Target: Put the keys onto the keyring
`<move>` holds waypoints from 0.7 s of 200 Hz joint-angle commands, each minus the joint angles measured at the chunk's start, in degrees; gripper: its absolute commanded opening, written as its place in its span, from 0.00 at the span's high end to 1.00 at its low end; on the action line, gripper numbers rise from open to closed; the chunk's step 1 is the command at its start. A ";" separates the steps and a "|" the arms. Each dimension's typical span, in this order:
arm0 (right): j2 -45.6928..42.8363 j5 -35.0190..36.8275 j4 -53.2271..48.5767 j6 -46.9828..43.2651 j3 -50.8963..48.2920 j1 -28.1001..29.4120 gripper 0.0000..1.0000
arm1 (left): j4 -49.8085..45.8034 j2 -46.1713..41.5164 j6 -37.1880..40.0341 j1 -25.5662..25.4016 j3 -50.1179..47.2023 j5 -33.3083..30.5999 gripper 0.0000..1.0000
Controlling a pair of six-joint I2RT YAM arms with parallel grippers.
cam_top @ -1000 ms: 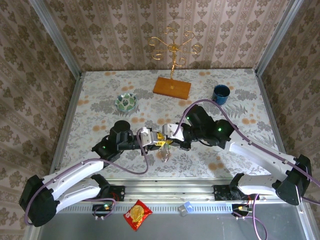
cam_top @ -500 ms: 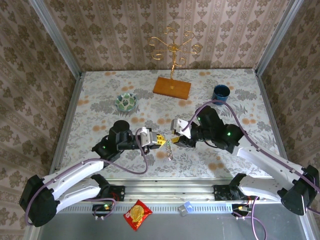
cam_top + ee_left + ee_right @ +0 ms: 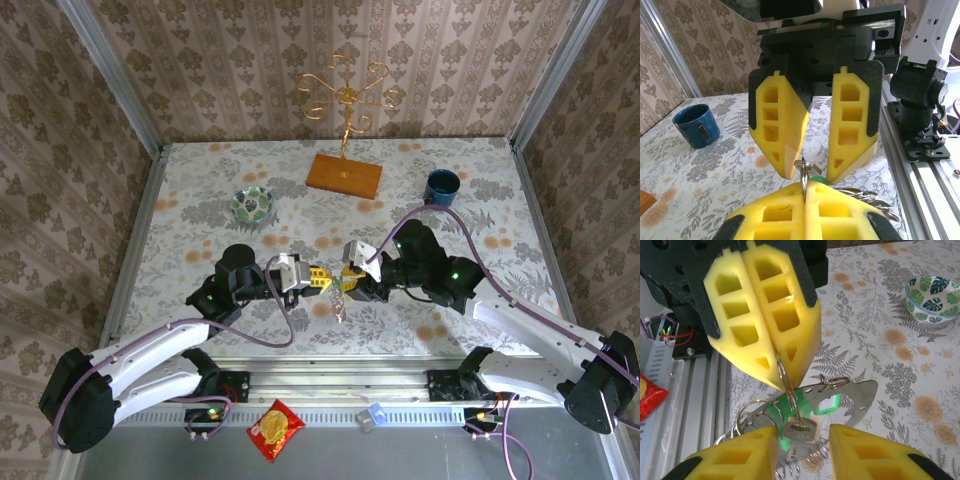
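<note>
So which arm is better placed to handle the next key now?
Right, I would judge. The left gripper is shut on the keyring, holding it up, so it is busy. The right gripper is open, straddling a hanging key.

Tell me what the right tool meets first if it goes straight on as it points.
Probably the keyring and the key hanging on it, which sit between the open jaws of the right tool; right behind stands the left tool, shut on that keyring.

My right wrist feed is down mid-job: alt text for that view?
The left gripper, shut, pinches the thin keyring at the top. A pale key hangs between the right gripper's open fingers, with green-headed keys behind it. A patterned bowl sits beyond.
</note>
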 commanded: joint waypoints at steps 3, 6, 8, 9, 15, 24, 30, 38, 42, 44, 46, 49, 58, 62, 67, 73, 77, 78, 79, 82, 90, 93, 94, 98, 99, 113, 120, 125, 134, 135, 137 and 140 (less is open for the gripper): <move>-0.38 -1.23 1.71 0.67 -0.33 0.06 0.75 | 3.76 -0.14 -1.65 0.43 -0.48 2.14 1.00; -0.47 -1.14 1.65 0.57 -0.33 0.07 0.76 | 3.80 -0.14 -1.67 0.44 -0.54 2.13 1.00; -0.52 -1.08 1.61 0.58 -0.33 0.07 0.77 | 3.77 -0.18 -1.72 0.46 -0.50 2.15 1.00; -0.54 -1.03 1.56 0.54 -0.29 0.07 0.77 | 3.85 -0.21 -1.74 0.44 -0.53 2.17 1.00; -0.64 -0.75 1.30 0.30 -0.25 0.03 0.80 | 4.02 -0.17 -1.83 0.43 -0.56 2.13 1.00; -0.73 -0.33 0.78 -0.18 -0.11 0.07 0.82 | 4.37 -0.31 -2.00 0.44 -0.57 2.19 1.00; -0.68 0.03 0.38 -0.53 0.01 0.06 0.84 | 4.66 -0.32 -2.17 0.43 -0.66 2.33 1.00; -0.52 0.29 -0.11 -0.93 0.16 0.01 0.88 | 4.98 -0.30 -2.34 0.49 -0.66 2.40 1.00; -0.39 0.49 -0.26 -1.10 0.32 0.07 0.90 | 5.12 -0.26 -2.35 0.50 -0.71 2.51 1.00; -0.35 0.57 -0.38 -1.09 0.36 0.07 0.91 | 5.17 -0.30 -2.37 0.45 -0.63 2.53 1.00; -0.27 0.64 -0.48 -1.16 0.41 0.07 0.92 | 5.30 -0.31 -2.37 0.48 -0.69 2.53 1.00; -0.11 0.71 -0.56 -1.22 0.53 0.07 0.93 | 5.38 -0.27 -2.40 0.45 -0.67 2.70 1.00; 0.49 0.66 -1.15 -1.42 0.93 0.07 0.97 | 5.75 -0.09 -2.42 0.50 -0.59 3.04 1.00; 0.76 0.57 -1.31 -1.52 1.11 0.07 0.98 | 5.95 -0.07 -2.44 0.48 -0.57 3.20 1.00; 1.17 0.39 -1.53 -1.60 1.27 0.07 1.00 | 6.08 -0.01 -2.43 0.44 -0.55 3.29 1.00; 1.63 0.17 -1.85 -1.78 1.50 0.12 1.00 | 6.26 0.05 -2.38 0.48 -0.43 3.52 1.00; 1.98 0.07 -2.01 -1.86 1.59 0.14 1.00 | 6.37 0.15 -2.38 0.51 -0.31 3.58 1.00; 2.07 0.03 -2.05 -1.87 1.68 0.15 1.00 | 6.43 0.14 -2.38 0.52 -0.31 3.59 1.00; 2.16 0.01 -2.12 -1.92 1.73 0.16 1.00 | 6.41 0.13 -2.38 0.52 -0.31 3.59 1.00; 2.42 -0.05 -2.18 -2.03 1.84 0.16 1.00 | 6.40 0.15 -2.38 0.44 -0.24 3.74 1.00; 2.89 -0.25 -2.50 -2.22 2.03 0.16 1.00 | 6.74 0.23 -2.38 0.47 -0.22 3.82 1.00; 3.06 -0.34 -2.52 -2.23 2.11 0.16 1.00 | 6.75 0.29 -2.24 0.44 -0.22 3.79 1.00; 3.09 -0.35 -2.53 -2.23 2.12 0.16 1.00 | 6.79 0.30 -2.27 0.43 -0.22 3.78 1.00; 3.25 -0.51 -2.61 -2.23 2.21 0.16 1.00 | 6.83 0.32 -2.22 0.45 -0.22 3.69 1.00; 3.23 -0.52 -2.57 -2.23 2.21 0.16 1.00 | 6.83 0.31 -2.21 0.44 -0.22 3.68 1.00; 3.01 -1.28 -2.34 -2.08 2.13 0.18 1.00 | 6.83 0.15 -1.82 0.44 -0.28 3.46 1.00; 2.74 -1.41 -2.19 -2.06 1.92 0.16 1.00 | 7.01 0.10 -1.76 0.44 -0.38 3.23 1.00; 2.61 -1.33 -2.24 -2.06 1.78 0.16 1.00 | 7.23 0.05 -1.75 0.44 -0.48 3.12 1.00; 2.43 -1.16 -2.58 -2.16 1.78 0.16 1.00 | 7.69 0.08 -1.84 0.44 -0.65 3.15 1.00; 2.43 -1.11 -2.60 -2.15 1.78 0.16 1.00 | 7.74 0.06 -1.89 0.43 -0.65 3.15 1.00; 2.40 -1.06 -2.75 -2.15 1.71 0.10 1.00 | 7.79 0.04 -1.92 0.48 -0.70 3.04 1.00; 2.27 -0.94 -2.92 -2.21 1.69 0.08 1.00 | 7.80 0.08 -1.98 0.44 -0.66 3.14 1.00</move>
